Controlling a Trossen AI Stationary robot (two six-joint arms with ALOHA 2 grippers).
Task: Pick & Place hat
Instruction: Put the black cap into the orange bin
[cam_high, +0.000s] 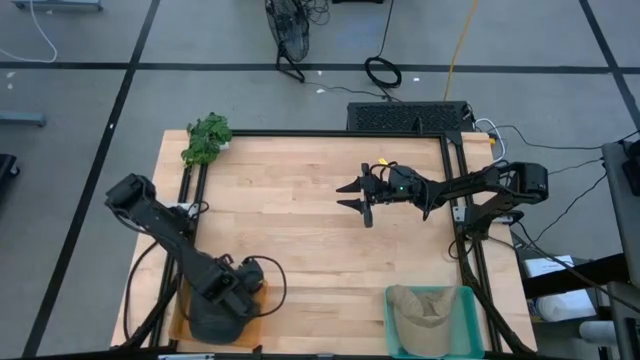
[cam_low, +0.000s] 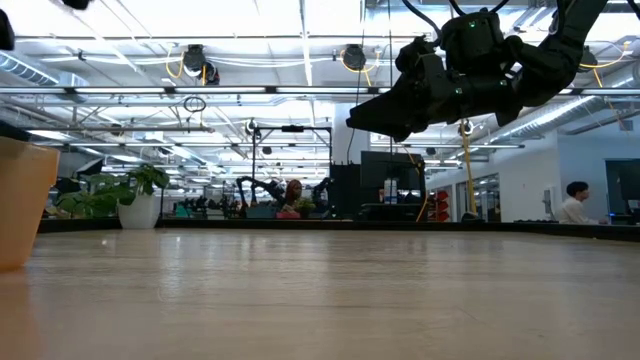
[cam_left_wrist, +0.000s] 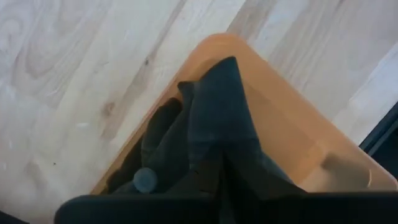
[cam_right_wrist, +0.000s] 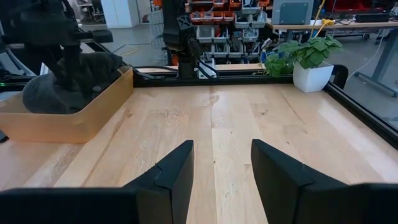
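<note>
A dark grey hat (cam_high: 213, 322) lies bunched in a tan tray (cam_high: 178, 312) at the table's near-left corner. It also shows in the right wrist view as the hat (cam_right_wrist: 46, 93) in the tray (cam_right_wrist: 74, 124). My left gripper (cam_high: 226, 288) reaches down into that tray, shut on the hat. My right gripper (cam_high: 352, 196) hovers open, high above the table's middle right, with nothing between its fingers (cam_right_wrist: 221, 149). A beige hat (cam_high: 425, 305) rests in a green bin (cam_high: 470, 300) at the near-right corner. My left gripper (cam_left_wrist: 227, 81) comes from above, almost straight down into the tray, its shut fingers pinching the dark hat's fabric (cam_left_wrist: 158, 134). The fingers cover the place of contact, so I cannot tell the part or the number of layers. The hat's bulk rests in the tray.
A potted plant (cam_high: 207, 138) stands at the far-left corner. A black frame rail (cam_high: 455, 200) runs along the table's edges. Bare wood lies between the two arms (cam_high: 300, 230). The tan tray's wall (cam_low: 20, 200) shows at the left of the low view.
</note>
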